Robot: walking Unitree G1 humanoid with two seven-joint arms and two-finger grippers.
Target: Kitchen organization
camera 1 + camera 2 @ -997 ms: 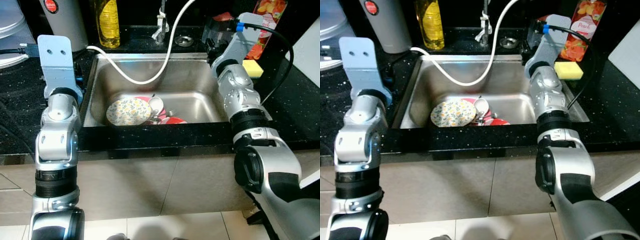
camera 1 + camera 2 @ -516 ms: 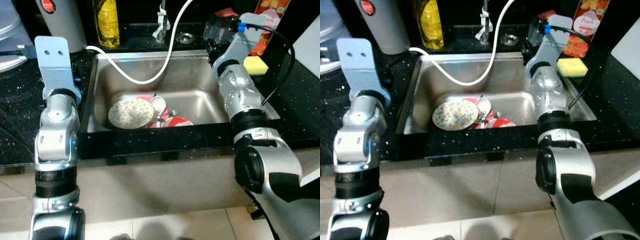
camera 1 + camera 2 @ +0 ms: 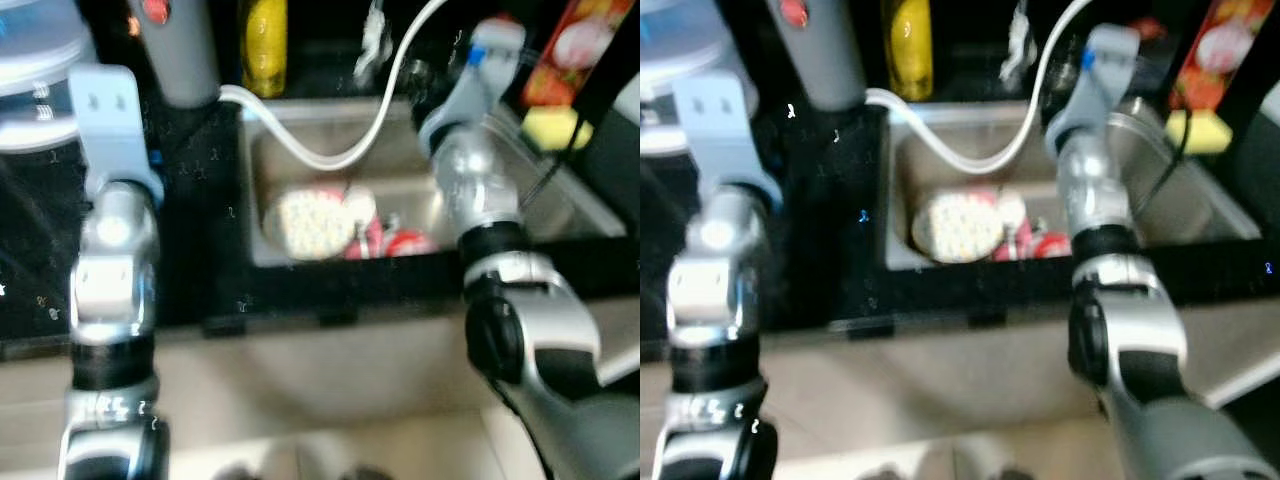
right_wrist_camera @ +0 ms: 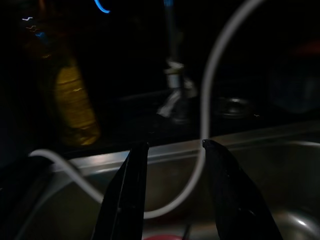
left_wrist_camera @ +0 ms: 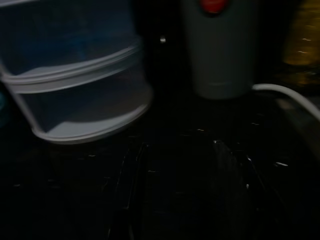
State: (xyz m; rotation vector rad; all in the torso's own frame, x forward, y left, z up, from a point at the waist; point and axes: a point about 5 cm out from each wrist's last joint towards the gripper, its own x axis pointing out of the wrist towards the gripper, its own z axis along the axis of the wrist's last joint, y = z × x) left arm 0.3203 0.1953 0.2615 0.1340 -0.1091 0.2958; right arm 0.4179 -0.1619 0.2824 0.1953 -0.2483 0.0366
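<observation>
A steel sink holds a floral plate, a white cup and red dishes. A white hose loops from the tap area into the basin. My left arm is raised over the black counter left of the sink. Its gripper is open and empty, facing a grey canister and a clear plastic container. My right arm reaches over the sink's back right. The right gripper is open above the basin, with the hose beyond its fingers.
A yellow bottle stands behind the sink, beside the tap. A yellow sponge and a peach juice carton sit on the counter at the right. Tiled cabinet front lies below the counter edge. The head views are blurred.
The whole picture has shifted and blurred, so the camera has moved: the sink now sits further right in view. Both arms are still raised but have shifted sideways.
</observation>
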